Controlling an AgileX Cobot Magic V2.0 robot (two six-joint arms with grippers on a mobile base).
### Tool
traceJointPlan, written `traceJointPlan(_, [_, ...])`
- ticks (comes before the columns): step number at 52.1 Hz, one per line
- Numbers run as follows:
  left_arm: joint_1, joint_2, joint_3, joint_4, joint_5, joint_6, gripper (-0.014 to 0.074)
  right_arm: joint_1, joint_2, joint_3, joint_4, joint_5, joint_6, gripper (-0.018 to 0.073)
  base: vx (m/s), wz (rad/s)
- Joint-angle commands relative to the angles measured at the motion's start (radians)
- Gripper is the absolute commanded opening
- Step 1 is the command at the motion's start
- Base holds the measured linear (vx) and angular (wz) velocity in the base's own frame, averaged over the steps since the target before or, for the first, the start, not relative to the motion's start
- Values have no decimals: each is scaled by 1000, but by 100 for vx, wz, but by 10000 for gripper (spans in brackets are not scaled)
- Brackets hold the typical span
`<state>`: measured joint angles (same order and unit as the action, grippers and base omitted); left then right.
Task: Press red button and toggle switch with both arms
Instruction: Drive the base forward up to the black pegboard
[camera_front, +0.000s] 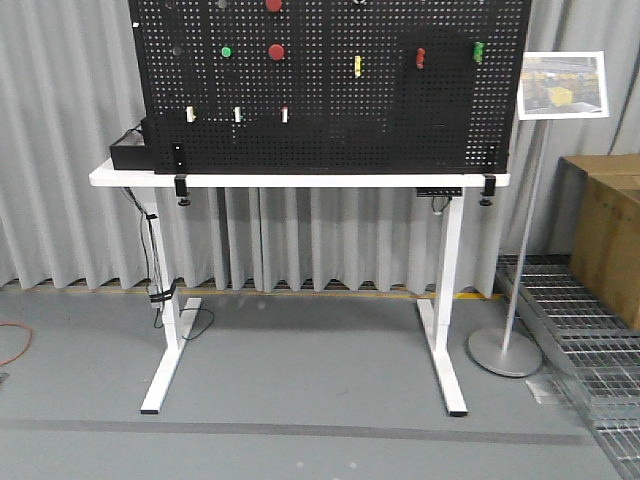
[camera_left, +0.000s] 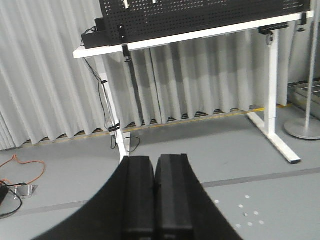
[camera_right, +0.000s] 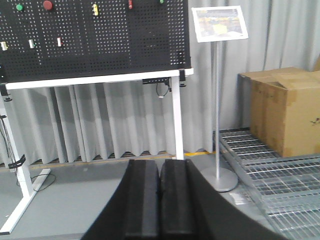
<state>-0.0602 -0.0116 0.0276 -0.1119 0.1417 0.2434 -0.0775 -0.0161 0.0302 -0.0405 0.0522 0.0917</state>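
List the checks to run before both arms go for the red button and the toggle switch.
1. Red button visible on the pegboard: ok.
2. Which toggle switch is meant: cannot tell; several small levers sit on the pegboard.
3. Left gripper shut and empty: ok.
4. Right gripper shut and empty: ok.
5. Grippers within touch of the pegboard: not ok; both wrist views show it far off.
6. Sign stand standing apart from the table: ok.
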Motion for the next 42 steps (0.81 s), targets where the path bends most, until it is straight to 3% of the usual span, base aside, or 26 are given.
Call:
traceJointPlan(1, [-1,-15,34,-5,-82,-6,1,-7,-10,12,-1,-84,-3,0,35,11])
traceJointPlan(42, [-1,-15,34,-5,-82,-6,1,-7,-10,12,-1,-84,-3,0,44,-1])
